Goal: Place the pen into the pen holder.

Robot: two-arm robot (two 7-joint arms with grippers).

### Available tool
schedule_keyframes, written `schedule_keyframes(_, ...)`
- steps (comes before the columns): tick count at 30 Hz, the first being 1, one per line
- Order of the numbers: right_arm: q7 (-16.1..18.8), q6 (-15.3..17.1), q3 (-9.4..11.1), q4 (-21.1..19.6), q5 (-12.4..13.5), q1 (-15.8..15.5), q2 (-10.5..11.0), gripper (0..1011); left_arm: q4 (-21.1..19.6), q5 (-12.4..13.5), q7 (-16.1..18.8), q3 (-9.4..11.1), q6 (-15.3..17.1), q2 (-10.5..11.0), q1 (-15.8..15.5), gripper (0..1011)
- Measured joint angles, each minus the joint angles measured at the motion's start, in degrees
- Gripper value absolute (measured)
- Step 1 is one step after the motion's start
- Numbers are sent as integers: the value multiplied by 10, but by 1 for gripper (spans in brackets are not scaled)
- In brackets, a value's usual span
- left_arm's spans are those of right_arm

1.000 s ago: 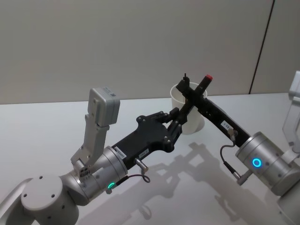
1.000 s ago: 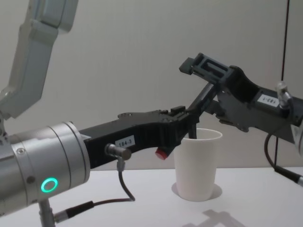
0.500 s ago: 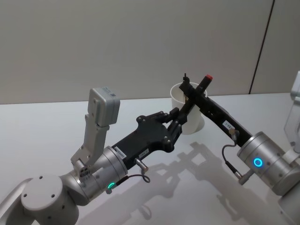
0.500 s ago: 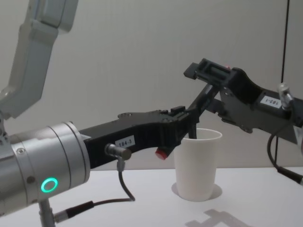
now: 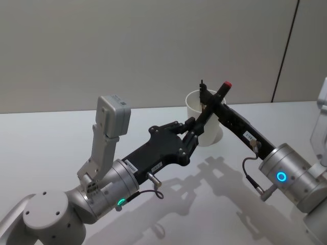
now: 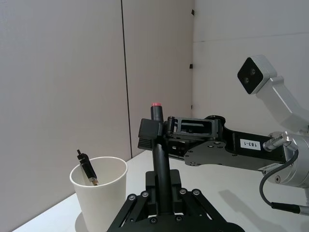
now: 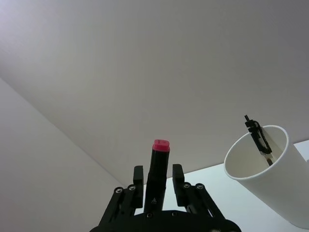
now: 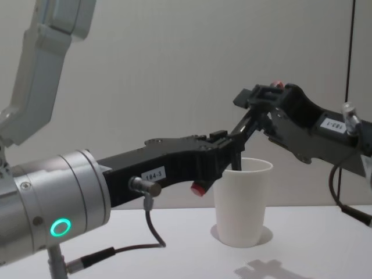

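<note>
Your left gripper [image 5: 193, 133] clamps the black pen [image 5: 209, 109] low on its barrel, red cap up | right gripper [image 7: 155, 186] fingers bracket the pen's upper end, grip uncertain | pen holder [image 5: 204, 125] stands on the table [image 5: 51, 132] just behind, another pen [image 7: 258, 140] inside.
</note>
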Motion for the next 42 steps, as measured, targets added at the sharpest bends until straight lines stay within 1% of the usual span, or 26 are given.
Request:
schedule_keyframes(5, 0, 0, 0, 0, 0, 0, 0, 246, 0, 0, 0, 0, 0, 0, 0, 170)
schedule_keyframes(7, 0, 0, 0, 0, 0, 0, 0, 214, 0, 0, 0, 0, 0, 0, 0, 170)
schedule_keyframes(36, -1, -1, 0, 0, 0, 0, 0, 211, 0, 0, 0, 0, 0, 0, 0, 171)
schedule_keyframes(38, -3, -1, 1, 1, 0, 0, 1, 208, 0, 0, 0, 0, -1, 0, 0, 193)
schedule_keyframes(39, -3, -1, 1, 0, 0, 0, 1, 207, 0, 0, 0, 0, -1, 0, 0, 228)
schedule_keyframes(41, -3, -1, 1, 1, 0, 0, 1, 206, 0, 0, 0, 0, -1, 0, 0, 259)
schedule_keyframes(42, -3, -1, 1, 0, 0, 0, 1, 206, 0, 0, 0, 0, -1, 0, 0, 326)
